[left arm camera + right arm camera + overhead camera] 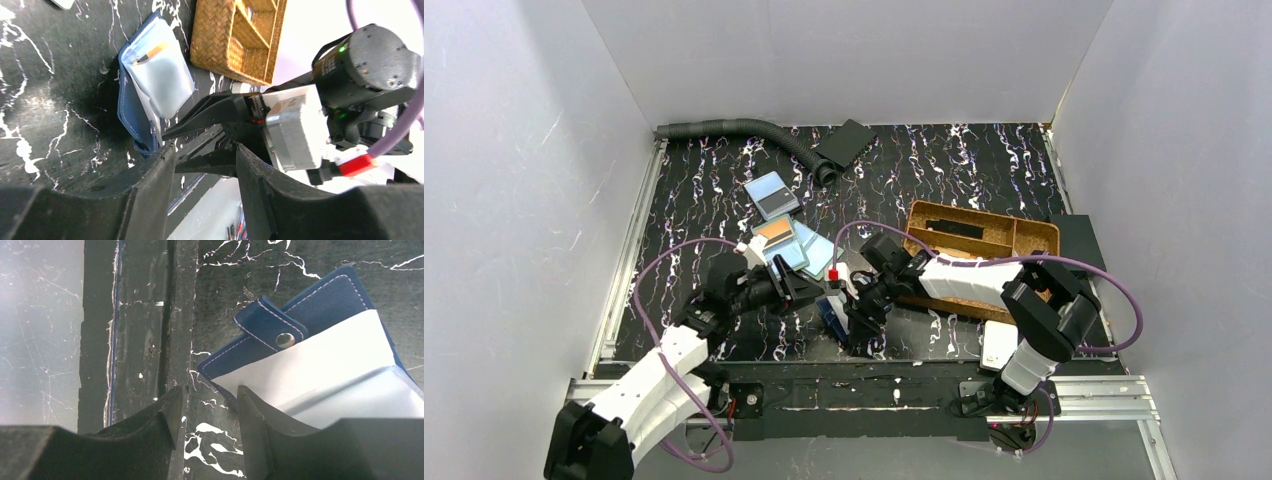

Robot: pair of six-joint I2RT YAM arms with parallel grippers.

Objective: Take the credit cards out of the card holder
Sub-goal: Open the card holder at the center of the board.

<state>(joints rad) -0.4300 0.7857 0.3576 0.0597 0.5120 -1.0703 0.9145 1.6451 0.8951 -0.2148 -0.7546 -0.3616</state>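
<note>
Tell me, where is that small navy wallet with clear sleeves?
Overhead view: the small navy card holder sits centre-front on the black marbled table, left of the brown woven tray.

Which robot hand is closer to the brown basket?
The right gripper: it sits just off the near-left corner of the woven tray. The left gripper is farther left, beyond the card holder.

Card holder (320, 357) cut off at right edge; lower part hidden behind right end effector (207, 400) finger.
</note>
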